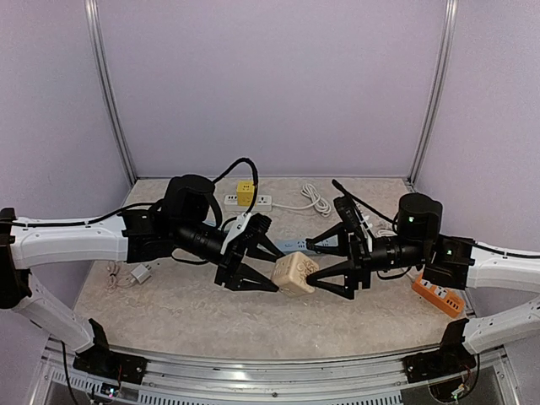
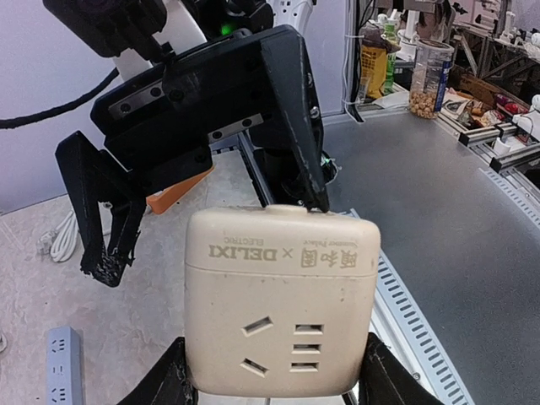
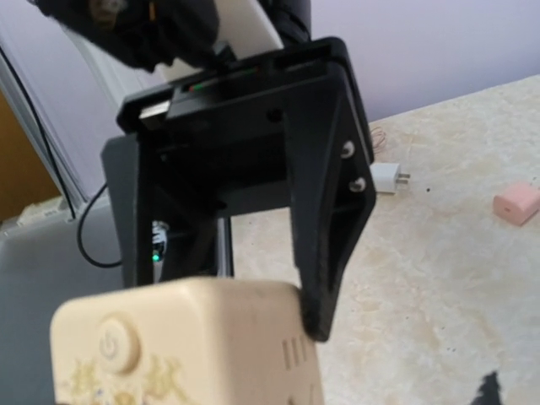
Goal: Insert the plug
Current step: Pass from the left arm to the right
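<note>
Cube socket [image 1: 295, 272] clamped in left gripper [image 1: 280, 272] — right gripper [image 1: 314, 263] spread wide against it.

L fingers [image 2: 169, 384] squeeze the cream cube's two sides, outlet face w/ DELIXI print toward the L wrist cam. R fingers [image 2: 105, 219] gape apart, holding nothing — one tip touches the cube's top edge, the other is off to the side. White plug [image 1: 140, 273] lies well left of the cube, in neither gripper. Grey-blue strip [image 1: 291, 245] just behind the cube; white strip [image 1: 260, 202] w/ yellow block [image 1: 245, 192] further back; orange strip [image 1: 439, 295] to the cube's right.
</note>
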Controlling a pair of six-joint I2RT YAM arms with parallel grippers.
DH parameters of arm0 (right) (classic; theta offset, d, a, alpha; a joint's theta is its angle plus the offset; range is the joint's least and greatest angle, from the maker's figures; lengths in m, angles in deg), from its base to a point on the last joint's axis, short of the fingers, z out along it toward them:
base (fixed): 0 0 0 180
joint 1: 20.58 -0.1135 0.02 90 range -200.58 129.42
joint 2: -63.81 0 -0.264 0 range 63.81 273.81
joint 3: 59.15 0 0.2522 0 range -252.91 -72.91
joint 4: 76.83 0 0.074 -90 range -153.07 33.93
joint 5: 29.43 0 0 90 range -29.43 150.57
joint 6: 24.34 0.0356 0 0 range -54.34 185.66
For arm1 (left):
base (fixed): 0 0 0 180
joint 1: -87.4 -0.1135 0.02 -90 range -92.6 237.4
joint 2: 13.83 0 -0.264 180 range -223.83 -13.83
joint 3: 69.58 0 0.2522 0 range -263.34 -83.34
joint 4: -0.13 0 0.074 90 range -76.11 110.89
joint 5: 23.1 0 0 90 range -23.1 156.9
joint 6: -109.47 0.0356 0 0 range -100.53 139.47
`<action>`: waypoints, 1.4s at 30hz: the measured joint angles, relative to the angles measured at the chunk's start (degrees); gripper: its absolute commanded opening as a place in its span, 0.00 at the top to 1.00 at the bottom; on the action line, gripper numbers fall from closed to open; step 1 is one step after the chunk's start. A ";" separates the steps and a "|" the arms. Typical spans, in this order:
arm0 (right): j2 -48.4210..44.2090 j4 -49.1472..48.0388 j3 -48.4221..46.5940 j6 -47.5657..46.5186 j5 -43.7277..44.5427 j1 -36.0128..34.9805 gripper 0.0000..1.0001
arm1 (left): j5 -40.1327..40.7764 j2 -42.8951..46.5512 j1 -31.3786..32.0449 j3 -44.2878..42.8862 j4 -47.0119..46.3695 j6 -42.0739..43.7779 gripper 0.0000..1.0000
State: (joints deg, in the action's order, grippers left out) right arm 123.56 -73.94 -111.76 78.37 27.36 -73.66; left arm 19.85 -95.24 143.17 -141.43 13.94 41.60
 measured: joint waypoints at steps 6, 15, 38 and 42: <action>0.33 0.17 -0.07 -3.28 -0.85 -0.50 0.00 | -0.26 0.02 0.00 0.24 -0.02 -2.80 1.00; 2.73 0.50 -0.96 -5.86 -3.54 -1.88 0.01 | -0.07 0.02 0.00 1.01 -1.27 -5.20 1.00; 4.37 9.46 -6.43 -15.85 14.43 -9.27 0.09 | 0.83 -2.78 0.00 0.42 -0.39 -8.90 1.00; 5.03 10.88 -6.36 -16.04 15.32 -9.29 0.10 | 1.05 -2.78 0.00 0.42 -0.42 -9.03 1.00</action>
State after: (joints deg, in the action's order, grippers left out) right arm 128.59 -63.06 -118.12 62.32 42.68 -82.95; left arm 20.90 -98.01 143.17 -141.01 13.53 32.57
